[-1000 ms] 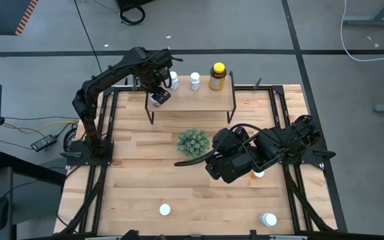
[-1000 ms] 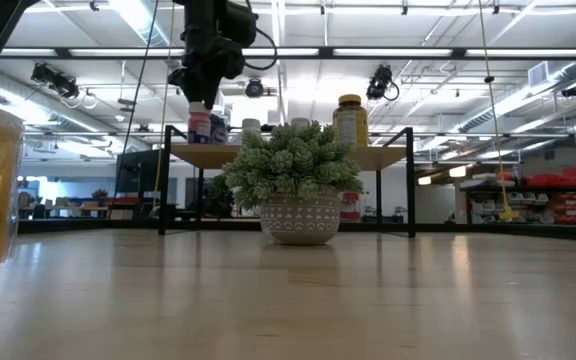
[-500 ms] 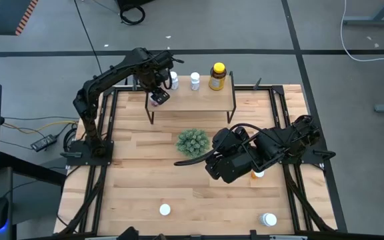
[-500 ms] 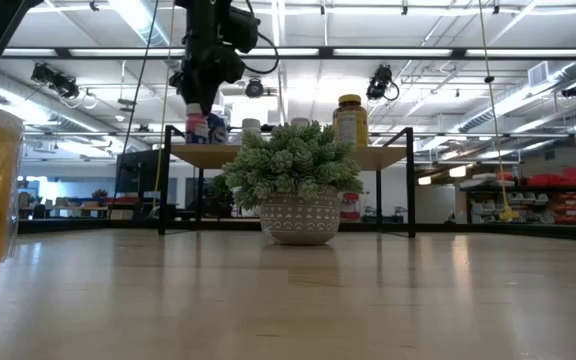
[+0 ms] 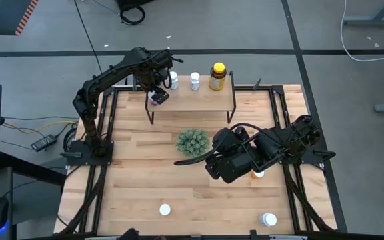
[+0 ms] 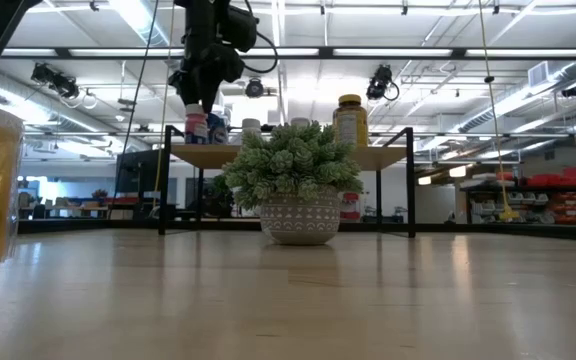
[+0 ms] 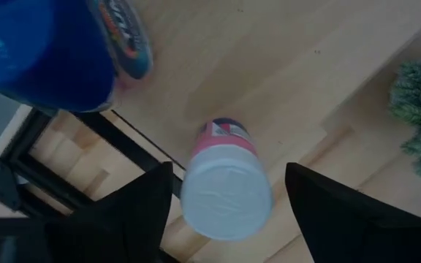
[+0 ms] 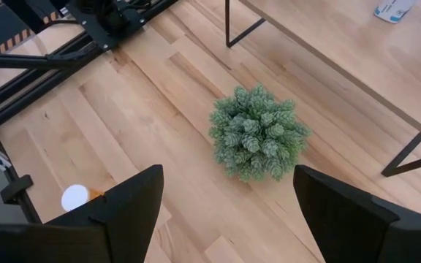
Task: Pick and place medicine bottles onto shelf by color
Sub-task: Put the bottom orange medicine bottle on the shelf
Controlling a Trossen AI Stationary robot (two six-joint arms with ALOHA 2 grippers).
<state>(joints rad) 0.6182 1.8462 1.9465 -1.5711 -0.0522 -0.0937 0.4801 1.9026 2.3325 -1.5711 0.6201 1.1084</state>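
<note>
Seen from above, a wooden bench (image 5: pixel 145 180) carries a small shelf (image 5: pixel 199 99) along its far edge. The left gripper (image 5: pixel 157 95) sits over the shelf's left end, above a white-capped bottle with a pink body (image 5: pixel 156 98). Further along the shelf's far edge stand a blue bottle (image 5: pixel 173 81), a white bottle (image 5: pixel 195 81) and a larger amber bottle with a yellow cap (image 5: pixel 217 77). A green spiky plant (image 5: pixel 193 142) sits mid-bench in front of the shelf. The right gripper (image 5: pixel 212 165) hovers high beside the plant, near the bench's right edge, with an orange bottle (image 5: pixel 257 174) just beside that arm. 2 more white-capped bottles (image 5: pixel 165 210) stand near the front edge, 1 toward the front right corner (image 5: pixel 268 219). From table height, the pink bottle stands upright on the shelf's left end under the left gripper. In the left wrist view, its fingers (image 7: pixel 137 212) stand released on either side of the pink bottle, clear gaps showing. In the right wrist view, the right gripper's fingers (image 8: pixel 130 204) are spread wide and grasp nothing.
</note>
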